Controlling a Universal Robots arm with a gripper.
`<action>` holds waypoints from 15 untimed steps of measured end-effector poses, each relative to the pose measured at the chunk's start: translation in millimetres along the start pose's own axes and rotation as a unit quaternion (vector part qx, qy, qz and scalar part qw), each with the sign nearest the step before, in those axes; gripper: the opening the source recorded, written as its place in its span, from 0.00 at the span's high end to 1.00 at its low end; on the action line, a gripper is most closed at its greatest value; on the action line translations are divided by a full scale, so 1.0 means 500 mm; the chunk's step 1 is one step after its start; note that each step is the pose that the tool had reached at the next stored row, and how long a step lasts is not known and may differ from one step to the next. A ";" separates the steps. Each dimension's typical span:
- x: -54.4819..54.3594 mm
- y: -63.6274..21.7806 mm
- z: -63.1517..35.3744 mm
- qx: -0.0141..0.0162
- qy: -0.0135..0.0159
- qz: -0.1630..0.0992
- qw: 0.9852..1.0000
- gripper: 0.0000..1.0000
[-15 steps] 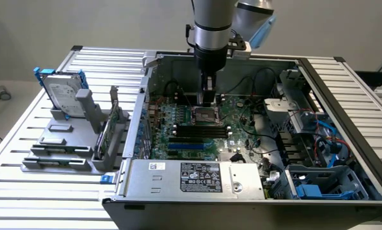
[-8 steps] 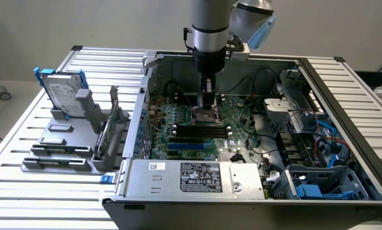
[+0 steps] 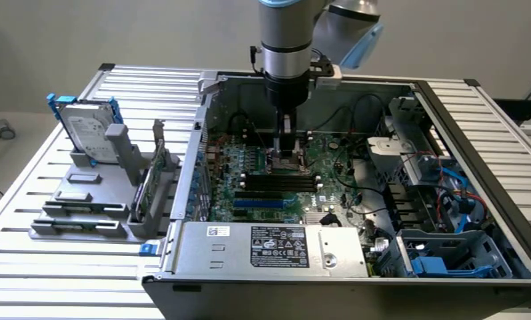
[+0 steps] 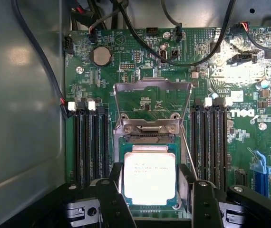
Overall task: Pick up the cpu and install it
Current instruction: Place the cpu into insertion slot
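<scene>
Exterior high oblique; wrist close, probably overhead; motherboard (image 4: 140, 61) shared.

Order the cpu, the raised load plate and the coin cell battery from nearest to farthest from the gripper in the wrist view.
1. cpu, directly at the gripper.
2. load plate, raised beyond the cpu.
3. coin cell battery, out on the motherboard.

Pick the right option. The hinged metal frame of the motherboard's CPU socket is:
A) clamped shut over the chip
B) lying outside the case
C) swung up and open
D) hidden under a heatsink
C: in the wrist view the metal frame stands swung open, leaving the silvery top of the cpu uncovered.
</scene>
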State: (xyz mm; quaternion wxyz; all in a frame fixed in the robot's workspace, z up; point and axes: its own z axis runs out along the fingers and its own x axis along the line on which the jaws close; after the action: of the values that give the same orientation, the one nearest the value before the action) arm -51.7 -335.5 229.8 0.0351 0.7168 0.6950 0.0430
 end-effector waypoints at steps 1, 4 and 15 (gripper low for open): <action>0.000 -0.001 0.004 -0.001 0.000 0.000 1.000 0.45; 0.000 -0.001 0.006 -0.001 -0.002 0.000 1.000 0.45; -0.001 -0.005 0.035 -0.002 -0.002 0.000 1.000 0.45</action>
State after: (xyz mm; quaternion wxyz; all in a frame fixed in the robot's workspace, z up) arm -52.3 -336.0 212.1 0.0374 0.7165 0.6952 0.0429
